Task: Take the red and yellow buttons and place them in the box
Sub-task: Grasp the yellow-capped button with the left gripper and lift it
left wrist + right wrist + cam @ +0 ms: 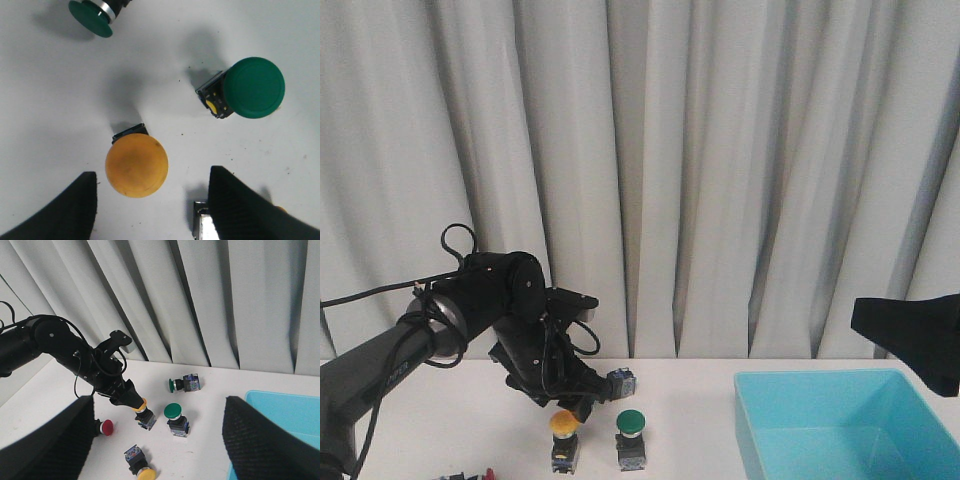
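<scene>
The left gripper (150, 205) hangs with its jaws apart over an upright yellow button (136, 164). The right gripper (157, 440) is also spread wide, raised near the box (840, 420). A red button (105, 427) lies nearby. No writing is legible.

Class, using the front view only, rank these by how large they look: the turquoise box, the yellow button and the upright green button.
1. turquoise box, clearly largest.
2. yellow button and upright green button look alike in size; no ranking between them.
</scene>
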Robot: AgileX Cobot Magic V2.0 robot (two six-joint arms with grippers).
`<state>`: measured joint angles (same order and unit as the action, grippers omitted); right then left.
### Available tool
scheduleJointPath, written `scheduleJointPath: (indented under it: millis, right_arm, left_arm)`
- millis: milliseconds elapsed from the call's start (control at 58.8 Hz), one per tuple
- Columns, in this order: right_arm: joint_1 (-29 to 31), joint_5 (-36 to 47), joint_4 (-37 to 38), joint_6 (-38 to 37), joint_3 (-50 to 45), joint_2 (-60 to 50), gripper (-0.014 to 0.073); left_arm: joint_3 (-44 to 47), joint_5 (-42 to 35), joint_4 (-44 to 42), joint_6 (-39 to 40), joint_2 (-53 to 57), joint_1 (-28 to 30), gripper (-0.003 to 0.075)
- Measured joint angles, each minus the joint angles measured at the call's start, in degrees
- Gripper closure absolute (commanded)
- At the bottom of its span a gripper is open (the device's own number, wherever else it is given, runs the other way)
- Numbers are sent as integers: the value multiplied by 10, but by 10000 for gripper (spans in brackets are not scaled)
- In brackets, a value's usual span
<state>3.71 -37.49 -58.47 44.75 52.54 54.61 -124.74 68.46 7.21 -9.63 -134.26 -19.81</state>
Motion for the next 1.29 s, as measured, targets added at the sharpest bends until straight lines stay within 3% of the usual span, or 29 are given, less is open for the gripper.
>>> scheduleJointPath:
  millis: [1292]
  right_arm:
    - [0,0,-4,0,0,0,86]
  left_arm:
    - [0,-39,1,-10,0,10,260]
